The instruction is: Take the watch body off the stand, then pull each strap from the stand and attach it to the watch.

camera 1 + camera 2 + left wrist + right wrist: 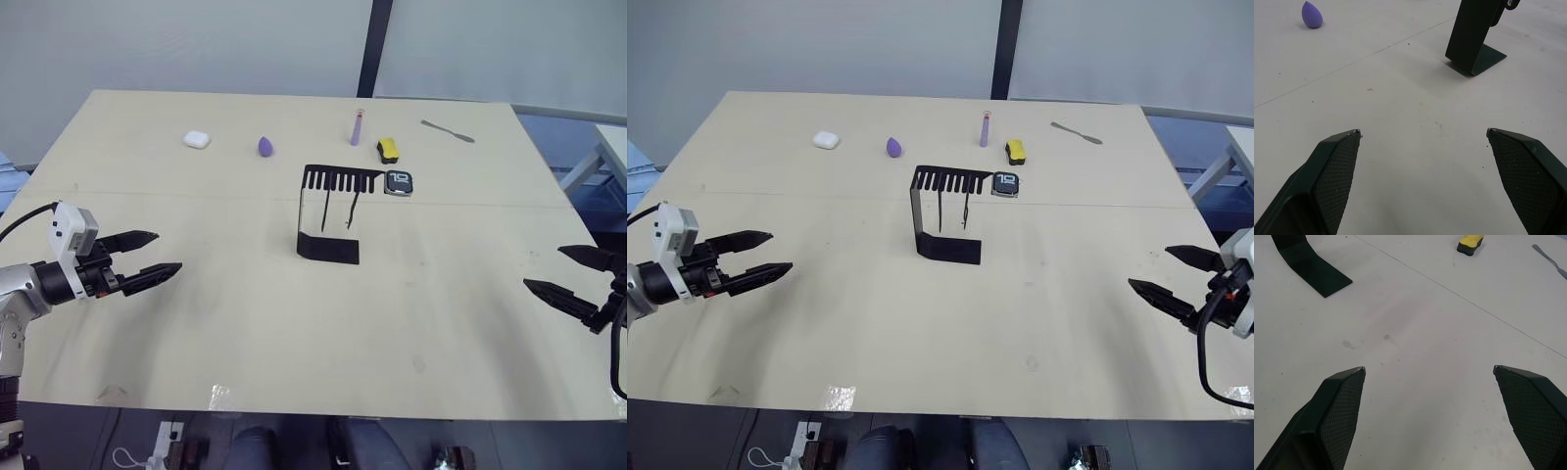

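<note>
Two straps [339, 208] hanging from the stand [329, 249], watch body [399, 182] at its ring; both hands spread, empty.

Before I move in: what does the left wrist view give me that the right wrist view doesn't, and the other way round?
Left wrist view: small purple egg-shaped sponge, the upright of the thin black sheet-metal stand, and the open left gripper.
Right wrist view: yellow-and-black block, thin metal spatula, and the open right gripper.
Both: the stand's flat base, resting on the pale table.
</note>
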Robot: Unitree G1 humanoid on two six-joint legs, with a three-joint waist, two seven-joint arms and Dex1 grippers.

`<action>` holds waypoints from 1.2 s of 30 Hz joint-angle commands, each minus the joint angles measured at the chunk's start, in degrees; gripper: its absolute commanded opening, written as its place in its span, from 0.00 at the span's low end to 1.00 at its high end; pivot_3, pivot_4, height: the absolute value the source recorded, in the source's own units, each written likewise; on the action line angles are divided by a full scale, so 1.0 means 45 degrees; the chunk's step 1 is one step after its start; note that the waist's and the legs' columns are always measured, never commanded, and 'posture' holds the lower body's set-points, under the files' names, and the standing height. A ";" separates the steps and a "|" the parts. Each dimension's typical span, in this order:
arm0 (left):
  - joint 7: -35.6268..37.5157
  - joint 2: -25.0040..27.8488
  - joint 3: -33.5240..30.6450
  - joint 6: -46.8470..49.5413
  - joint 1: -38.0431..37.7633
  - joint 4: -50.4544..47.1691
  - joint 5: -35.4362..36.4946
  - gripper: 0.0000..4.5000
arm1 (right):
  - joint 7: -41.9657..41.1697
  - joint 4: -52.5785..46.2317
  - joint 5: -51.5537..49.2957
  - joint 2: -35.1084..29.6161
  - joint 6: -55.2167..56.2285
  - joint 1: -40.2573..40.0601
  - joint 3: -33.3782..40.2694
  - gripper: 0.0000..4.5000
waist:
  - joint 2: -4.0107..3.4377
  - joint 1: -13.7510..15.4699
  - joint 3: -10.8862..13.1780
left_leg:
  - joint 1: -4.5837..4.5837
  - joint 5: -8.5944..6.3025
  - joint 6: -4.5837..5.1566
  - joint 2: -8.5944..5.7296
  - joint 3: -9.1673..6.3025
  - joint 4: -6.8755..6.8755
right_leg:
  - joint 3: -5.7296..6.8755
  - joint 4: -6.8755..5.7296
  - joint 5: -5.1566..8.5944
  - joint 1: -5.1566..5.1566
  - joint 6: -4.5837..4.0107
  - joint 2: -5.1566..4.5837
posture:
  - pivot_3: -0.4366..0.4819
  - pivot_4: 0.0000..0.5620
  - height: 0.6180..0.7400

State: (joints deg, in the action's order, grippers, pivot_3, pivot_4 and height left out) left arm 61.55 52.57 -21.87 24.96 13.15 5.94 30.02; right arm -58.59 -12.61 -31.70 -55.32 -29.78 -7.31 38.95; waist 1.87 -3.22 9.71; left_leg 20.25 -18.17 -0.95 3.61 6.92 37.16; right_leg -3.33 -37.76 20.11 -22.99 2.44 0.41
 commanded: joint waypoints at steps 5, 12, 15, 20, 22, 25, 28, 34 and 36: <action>-0.0216 -0.0023 0.0158 -0.0070 0.0052 -0.0690 -0.0067 0.99 | 0.0958 -0.0278 0.0616 0.0632 0.0976 0.0255 -0.0211 1.00 | -0.0001 -0.0017 0.0001 | 0.0001 0.0003 -0.0007 0.0000 0.0002 0.0001 | -0.0003 0.0003 0.0000 0.0000 0.0000 -0.0001 | 0.48 0.27 1.00; -0.0257 -0.0240 0.0646 0.0537 0.0681 -0.1776 0.0527 0.99 | 0.2509 -0.2068 0.0836 0.1283 0.0510 0.0156 -0.0451 1.00 | -0.0003 0.0002 0.0003 | 0.0001 0.0015 -0.0027 0.0000 0.0001 0.0002 | -0.0002 -0.0008 0.0000 0.0000 0.0000 0.0000 | 0.48 0.27 1.00; -0.0039 -0.0367 0.0945 0.1341 0.1406 -0.2692 0.1309 0.99 | 0.3660 -0.3852 0.0513 0.1761 -0.0383 0.0149 -0.0511 1.00 | -0.0003 0.0008 0.0002 | 0.0004 0.0018 -0.0032 0.0000 -0.0001 0.0005 | -0.0001 -0.0014 0.0000 0.0000 0.0000 0.0001 | 0.48 0.27 1.00; -0.0199 -0.1082 0.1546 0.2917 0.3515 -0.3740 0.3033 0.99 | 0.6583 -0.7471 -0.1146 0.3011 -0.2849 0.0671 -0.0788 1.00 | -0.0003 0.0021 0.0002 | 0.0005 0.0027 -0.0049 -0.0001 -0.0007 0.0016 | 0.0001 -0.0027 -0.0001 0.0000 0.0002 0.0007 | 0.48 0.27 1.00; -0.0185 -0.1324 0.2138 0.2798 0.4300 -0.3833 0.2806 0.99 | 0.7917 -0.8685 -0.1845 0.3480 -0.3720 0.1198 -0.1245 1.00 | -0.0003 -0.0002 0.0002 | 0.0004 0.0030 -0.0054 -0.0002 -0.0007 0.0021 | 0.0001 -0.0034 -0.0001 0.0000 0.0003 0.0007 | 0.48 0.27 1.00; 0.0062 -0.1890 0.3145 0.2124 0.5434 -0.3532 0.2170 0.99 | 1.0252 -0.9775 -0.3023 0.4406 -0.4938 0.2471 -0.2118 1.00 | -0.0002 -0.0051 0.0002 | -0.0004 0.0039 -0.0068 -0.0004 -0.0003 0.0024 | -0.0007 -0.0045 -0.0001 0.0000 0.0003 0.0012 | 0.48 0.27 1.00; 0.0122 -0.2597 0.3702 0.1404 0.6269 -0.2990 0.1683 0.99 | 1.2462 -1.0198 -0.4023 0.5419 -0.5904 0.3760 -0.3073 1.00 | -0.0003 -0.0032 0.0002 | -0.0008 0.0050 -0.0072 -0.0005 -0.0006 0.0028 | -0.0007 -0.0053 -0.0002 -0.0001 0.0001 0.0017 | 0.48 0.27 1.00; 0.0515 -0.3377 0.4254 0.0029 0.6947 -0.1994 0.0827 0.99 | 1.5551 -1.0099 -0.5367 0.6545 -0.7077 0.5934 -0.4832 1.00 | -0.0004 -0.0043 0.0001 | 0.0092 0.0087 -0.0070 -0.0006 0.0022 0.0033 | -0.0030 -0.0084 0.0000 -0.0137 -0.0003 0.0016 | 0.48 0.27 1.00; 0.0833 -0.3454 0.4427 -0.0231 0.7053 -0.1825 0.0686 0.99 | 1.6286 -0.9801 -0.5331 0.6717 -0.7554 0.6703 -0.5566 1.00 | -0.0005 -0.0051 0.0000 | 0.0116 0.0091 -0.0073 -0.0002 0.0019 0.0034 | -0.0027 -0.0088 0.0002 -0.0164 -0.0007 0.0016 | 0.48 0.27 1.00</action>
State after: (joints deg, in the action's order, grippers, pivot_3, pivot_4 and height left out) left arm 63.99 36.95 -1.79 25.72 43.48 -1.87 33.63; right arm 11.28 -54.52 -55.17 -25.59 -62.62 20.88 15.62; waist 1.85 -3.45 9.71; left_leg 20.85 -17.76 -1.27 3.60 7.01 37.32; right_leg -3.45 -38.16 20.12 -23.79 2.41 0.48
